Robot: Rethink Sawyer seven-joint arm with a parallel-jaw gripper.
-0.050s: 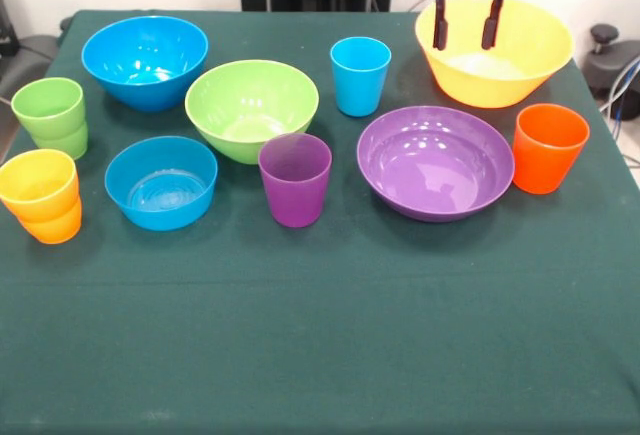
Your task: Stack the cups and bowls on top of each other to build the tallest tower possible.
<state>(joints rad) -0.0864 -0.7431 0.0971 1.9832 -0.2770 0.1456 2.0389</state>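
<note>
My gripper (464,35) hangs open over the large yellow bowl (520,60) at the far right, its two dark fingers apart with nothing between them. The purple bowl (435,163) sits in front of it, with an orange cup (548,147) at its right. The lime green bowl (252,107) stands mid-table, a light blue cup (360,76) to its right and a purple cup (295,180) in front. The big blue bowl (145,60) is far left, the smaller blue bowl (161,182) nearer. At the left edge stand green cups (50,117) and a yellow cup nested in an orange one (42,195). Nothing forms a tower.
A dark green cloth (320,335) covers the table; its whole near half holds nothing. Dark equipment stands beyond the right edge (612,60) and the left edge (25,55).
</note>
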